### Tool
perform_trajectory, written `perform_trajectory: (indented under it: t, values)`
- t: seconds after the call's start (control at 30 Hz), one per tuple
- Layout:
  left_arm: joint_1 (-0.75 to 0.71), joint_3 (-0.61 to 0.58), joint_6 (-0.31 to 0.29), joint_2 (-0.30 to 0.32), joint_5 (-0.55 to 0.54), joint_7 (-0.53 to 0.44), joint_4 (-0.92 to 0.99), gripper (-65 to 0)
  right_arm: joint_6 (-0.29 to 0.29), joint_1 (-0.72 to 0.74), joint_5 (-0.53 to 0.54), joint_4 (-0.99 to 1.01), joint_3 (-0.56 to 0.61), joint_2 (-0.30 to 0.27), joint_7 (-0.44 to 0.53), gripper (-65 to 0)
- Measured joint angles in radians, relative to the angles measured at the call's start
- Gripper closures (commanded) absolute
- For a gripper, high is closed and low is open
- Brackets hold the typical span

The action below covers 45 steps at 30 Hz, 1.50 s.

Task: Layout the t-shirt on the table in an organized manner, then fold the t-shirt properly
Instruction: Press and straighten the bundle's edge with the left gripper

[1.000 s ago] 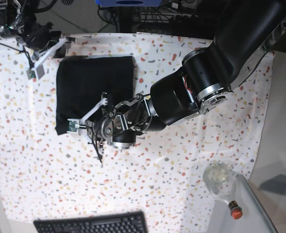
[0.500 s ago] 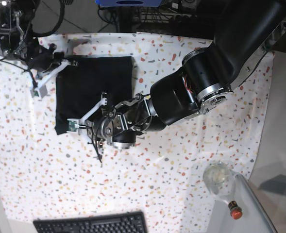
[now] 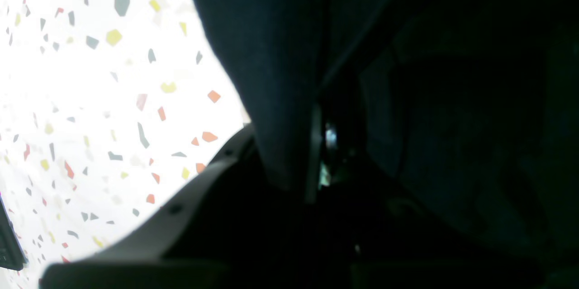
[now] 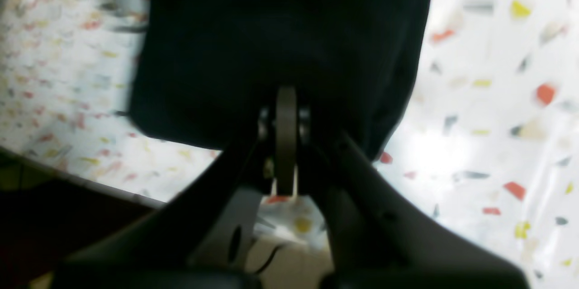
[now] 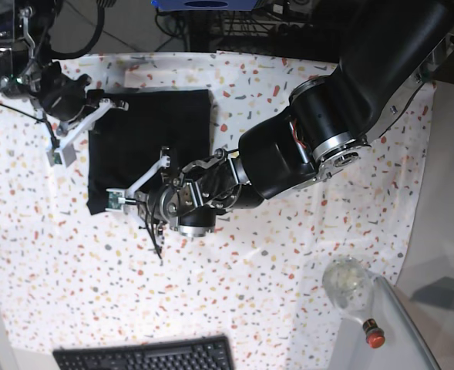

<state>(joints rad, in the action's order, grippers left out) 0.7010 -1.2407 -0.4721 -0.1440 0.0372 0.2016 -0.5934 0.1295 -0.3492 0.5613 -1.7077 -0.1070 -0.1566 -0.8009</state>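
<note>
Left gripper point(image 5: 138, 185): you had it pinching the t-shirt point(image 5: 151, 139) at its near edge.
T-shirt axis: folded black rectangle, long side running away from your keyboard point(image 5: 146, 356).
Wrist views: dark folds partly filled them; base showed more of the outline.
Right gripper point(image 5: 84, 123): near the shirt's far-left corner on the table point(image 5: 288, 254).

— How many garments were on the tabletop point(image 5: 288, 277)?
— One black t-shirt point(image 5: 153, 135), folded into a rectangle.
— And the arms?
— Two, each ending in one tool: the left tool point(image 5: 138, 193) and the right tool point(image 5: 84, 127).
— Anything else you counted?
— One black keyboard point(image 5: 146, 356), one clear glass bottle point(image 5: 348, 287) with a red cap, and one plain grey side surface point(image 5: 388, 339).
</note>
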Motion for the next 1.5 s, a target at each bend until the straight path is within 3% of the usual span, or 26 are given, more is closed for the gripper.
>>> perform_trajectory:
  t: [0.13, 0.6, 0.63, 0.8, 0.87, 0.93, 1.07, 1.3, 1.43, 1.5]
  values:
    - [0.0, 0.0, 0.0, 0.0, 0.0, -0.002, 0.0, 0.0, 0.0, 0.006, 0.009, 0.131, 0.0, 0.001, 0.024, 0.0]
    - [0.0, 0.003, 0.0, 0.003, 0.0, 0.013, -0.015, 0.0, 0.001, -0.037, 0.003, 0.11, 0.0, 0.0, 0.011, 0.0]
    - [0.0, 0.003, 0.0, 0.003, 0.0, 0.019, -0.027, -1.8, 0.001, -0.036, 0.003, 0.11, 0.0, 0.0, 0.011, 0.0]
    - [0.003, 0.003, 0.0, 0.0, -0.001, 0.01, -0.051, -31.8, 0.0, -0.037, 0.003, 0.11, 0.0, 0.0, 0.011, 0.0]
    - [0.005, 0.007, 0.0, -0.002, -0.004, 0.011, -0.052, -40.2, 0.001, -0.036, 0.003, 0.11, 0.0, 0.0, 0.011, 0.0]
    - [0.006, 0.007, 0.0, 0.002, -0.003, 0.011, -0.059, -43.6, 0.0, -0.036, 0.003, 0.11, 0.0, 0.0, 0.011, 0.0]
    - [0.014, 0.007, -0.003, 0.003, -0.01, 0.03, -0.087, -43.4, 0.001, -0.036, 0.003, 0.11, 0.0, 0.0, 0.011, 0.0]
    - [0.077, 0.014, 0.0, 0.024, -0.014, 0.214, -0.277, -43.4, 0.001, -0.036, 0.003, 0.11, 0.0, 0.0, 0.01, 0.0]
    - [0.018, 0.189, -0.004, 0.055, -0.011, 0.332, -0.44, -41.1, 0.001, -0.038, 0.004, 0.101, 0.0, -0.002, 0.004, 0.0]
    - [-0.046, 0.295, 0.001, 0.08, -0.008, 0.391, -0.542, -31.6, 0.0, -0.055, -0.004, 0.061, 0.0, -0.003, 0.002, 0.0]
